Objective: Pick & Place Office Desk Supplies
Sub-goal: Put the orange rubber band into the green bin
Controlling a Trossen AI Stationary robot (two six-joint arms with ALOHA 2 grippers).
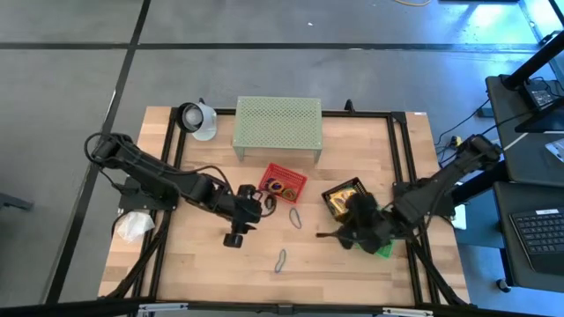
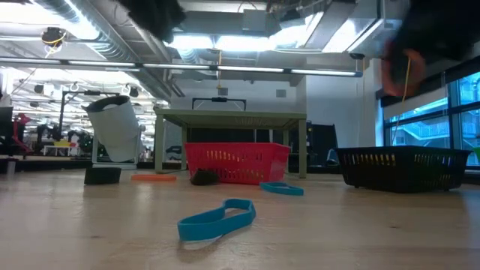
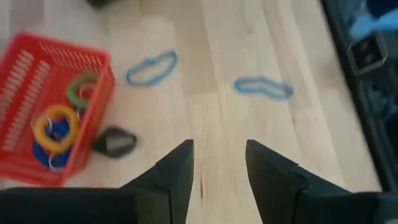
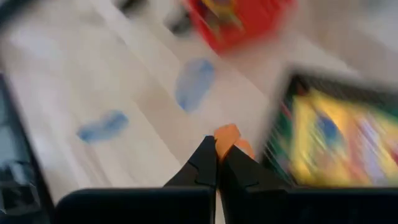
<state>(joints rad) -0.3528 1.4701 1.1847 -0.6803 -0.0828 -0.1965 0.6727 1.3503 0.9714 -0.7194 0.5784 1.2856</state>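
Note:
My left gripper stands open with nothing between its fingers, above the table beside the red basket, which holds yellow, green and blue loops. A black loop lies flat against that basket's side. Two blue loops lie flat on the wood. My right gripper is shut on a small orange piece, next to the black basket with yellow boxes. In the high view, left gripper, right gripper. My right gripper pinches the small orange piece between its two fingertips; it sticks out just past them. The fingers slant downward, and the piece is lifted clear of the table. The blur hides which part of it they have.
A pale green perforated shelf stands at the far middle, and a white cup-like object to its left. A white wad lies at the left edge. A flat orange piece lies on the wood. Bare wood lies near the front.

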